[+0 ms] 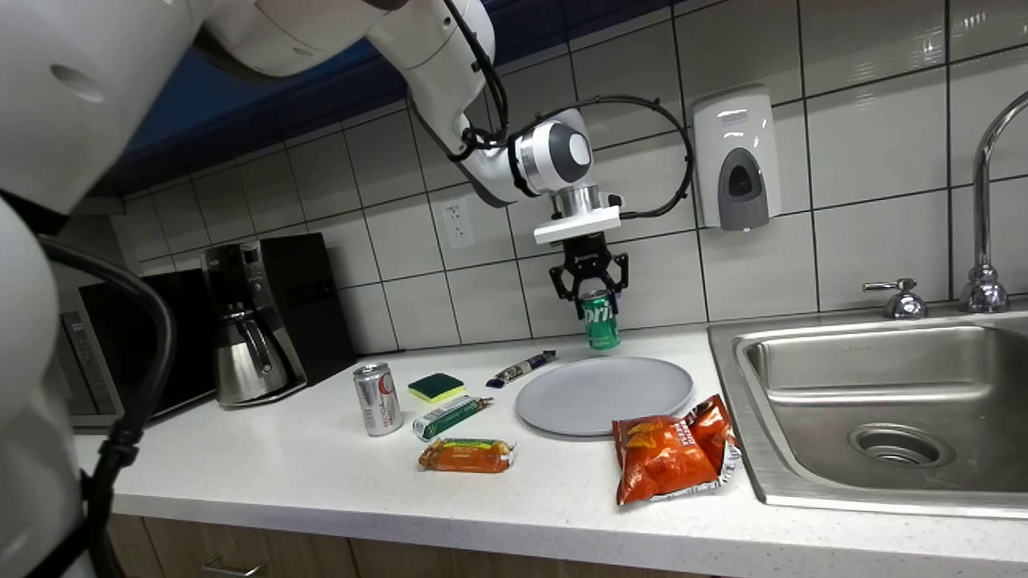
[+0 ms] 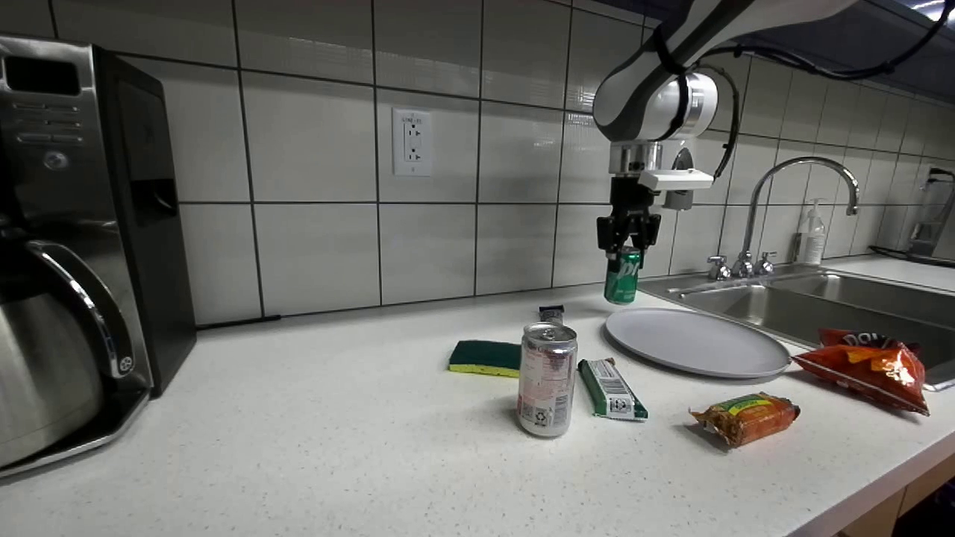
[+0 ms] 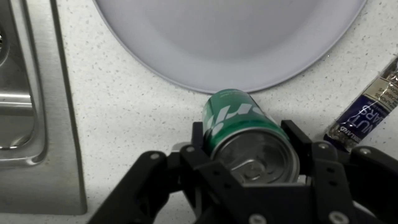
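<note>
Wrist view | gripper (image 3: 243, 132) clamped on green can (image 3: 248, 140) from both sides | can just past far edge of plate (image 1: 605, 397) in an exterior view; contact with counter (image 1: 321, 474) unclear | best held upright, squeezed evenly without denting

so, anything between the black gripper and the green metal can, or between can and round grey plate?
Nothing visible. The gripper holds the can directly, and no object shows between it and the plate in any view.
</note>
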